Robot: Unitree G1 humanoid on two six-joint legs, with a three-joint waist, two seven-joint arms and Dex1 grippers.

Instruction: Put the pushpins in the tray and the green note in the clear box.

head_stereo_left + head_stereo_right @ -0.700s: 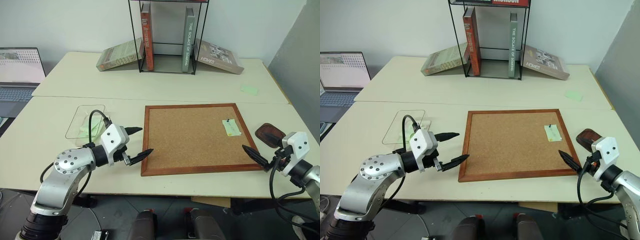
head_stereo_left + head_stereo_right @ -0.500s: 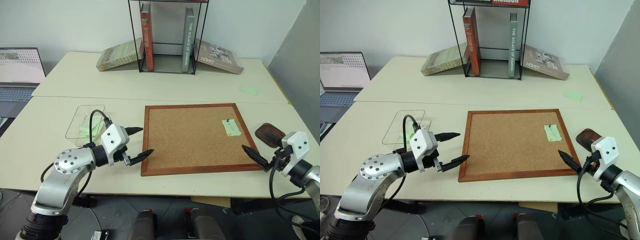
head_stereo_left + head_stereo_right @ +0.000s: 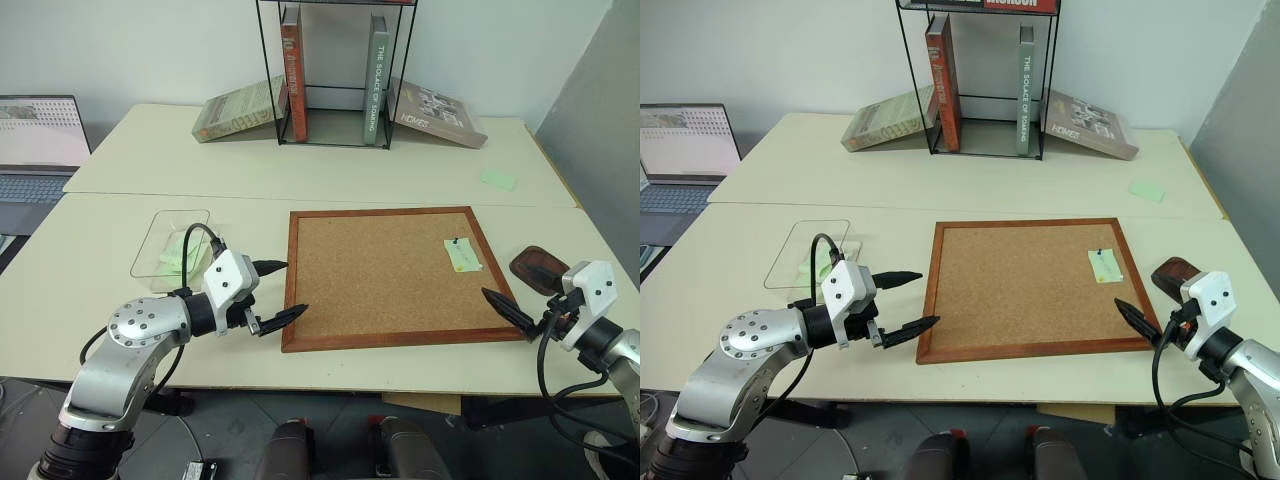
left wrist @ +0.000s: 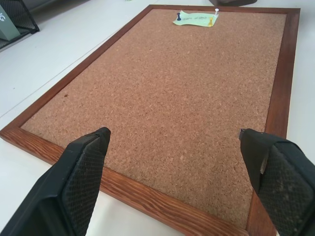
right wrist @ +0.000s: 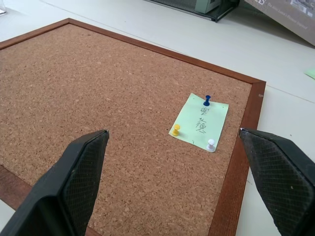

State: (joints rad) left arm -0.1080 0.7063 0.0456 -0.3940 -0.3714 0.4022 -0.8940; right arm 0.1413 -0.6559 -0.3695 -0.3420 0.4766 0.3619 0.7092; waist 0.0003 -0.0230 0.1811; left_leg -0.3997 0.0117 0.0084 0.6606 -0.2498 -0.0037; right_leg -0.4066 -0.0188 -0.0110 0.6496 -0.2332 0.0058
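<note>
The green note lies on the corkboard near its right edge, held by three pushpins: blue, yellow and white. The dark brown tray sits on the table just right of the board. The clear box stands left of the board with pale green slips in it. My left gripper hovers open at the board's near left corner, holding nothing. My right gripper is open and empty at the board's near right corner, its fingers pointing toward the note.
A wire book rack with upright books stands at the back, with leaning books on both sides. A loose pale green slip lies at the far right. A laptop sits at the far left. A seam joins two tables.
</note>
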